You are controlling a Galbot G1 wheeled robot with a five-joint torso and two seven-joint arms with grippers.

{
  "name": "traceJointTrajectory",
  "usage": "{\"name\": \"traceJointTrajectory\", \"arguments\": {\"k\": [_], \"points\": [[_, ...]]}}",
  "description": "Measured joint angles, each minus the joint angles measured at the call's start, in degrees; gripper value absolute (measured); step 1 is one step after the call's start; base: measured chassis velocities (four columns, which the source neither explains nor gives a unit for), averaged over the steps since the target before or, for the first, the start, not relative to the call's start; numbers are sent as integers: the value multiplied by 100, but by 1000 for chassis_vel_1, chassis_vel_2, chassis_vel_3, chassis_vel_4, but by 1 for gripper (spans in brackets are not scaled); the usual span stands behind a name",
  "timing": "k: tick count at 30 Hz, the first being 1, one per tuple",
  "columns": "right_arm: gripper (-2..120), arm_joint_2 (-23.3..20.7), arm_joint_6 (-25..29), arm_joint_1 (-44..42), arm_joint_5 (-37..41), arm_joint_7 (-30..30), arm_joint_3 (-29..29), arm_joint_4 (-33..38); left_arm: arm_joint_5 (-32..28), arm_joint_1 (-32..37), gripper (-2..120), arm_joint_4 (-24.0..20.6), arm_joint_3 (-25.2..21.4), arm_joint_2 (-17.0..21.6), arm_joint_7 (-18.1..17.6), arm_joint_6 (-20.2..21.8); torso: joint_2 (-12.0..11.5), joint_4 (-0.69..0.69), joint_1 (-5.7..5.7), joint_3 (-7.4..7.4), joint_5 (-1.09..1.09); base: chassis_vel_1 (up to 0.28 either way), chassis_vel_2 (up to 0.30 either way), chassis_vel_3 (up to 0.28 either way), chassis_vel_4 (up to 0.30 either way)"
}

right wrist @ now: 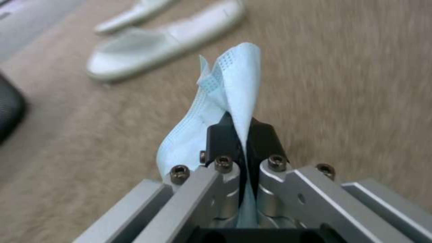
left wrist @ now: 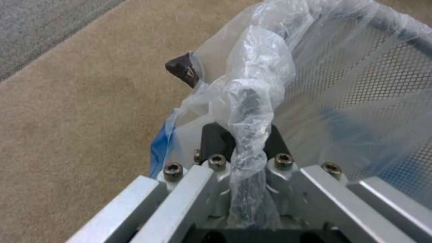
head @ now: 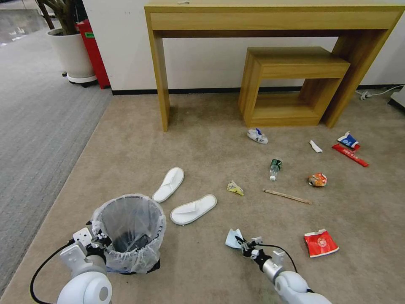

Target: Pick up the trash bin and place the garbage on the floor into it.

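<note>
From the head view we see our left gripper [head: 100, 240] clamped on the near rim of the trash bin [head: 130, 230], which sits low at our left over the beige floor [head: 211, 139]. Our left wrist view brings out what the head view cannot: the dark fingers [left wrist: 216, 140] pinch the rim through a twisted fold of the plastic liner [left wrist: 256, 84], and the bin's mesh wall shows through the film.

Our right gripper [head: 244, 243] is low at our right, closed on a blue face mask [head: 233, 238]. In the head view the mask is a pale scrap at the fingertips; the right wrist view shows its pleats and its dotted edge standing up between the two black fingers [right wrist: 263, 136], with the carpet beneath it.

The two white slippers [head: 181, 198] lie side by side just beyond the bin. Farther out, the head view alone gives us the rest of the garbage: a yellowish crumpled wrapper [head: 235, 188], a green-labelled bottle [head: 275, 168], a wooden stick [head: 288, 197], a flat red packet, an orange crumpled wrapper [head: 317, 180], a red bar wrapper [head: 350, 155], a blue-white carton [head: 347, 140], a small white scrap [head: 315, 146] and a whitish crumpled piece [head: 257, 136] near the wooden desk [head: 270, 17].
</note>
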Motion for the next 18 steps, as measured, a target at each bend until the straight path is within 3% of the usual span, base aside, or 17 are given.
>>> {"name": "traceJointTrajectory", "arguments": {"k": [4,8,13,18], "points": [[0,-361,144,-182,109,-225,87,530,15,-34,2,37,29,-2,2,0,0,-1,0,0,-2,0,0,0,0],[0,-956,396,-427,429,-524,246,1865,25,-63,2,42,77,8,15,6,0,0,0,0,-2,0,0,0,0],[0,-1272,433,-444,711,-570,287,2847,55,-68,2,35,123,11,32,14,0,0,0,0,-2,0,0,0,0],[0,-1624,463,-89,925,-642,-118,3964,117,-30,2,-27,169,8,64,18,0,0,0,0,-2,0,0,0,0]]}}
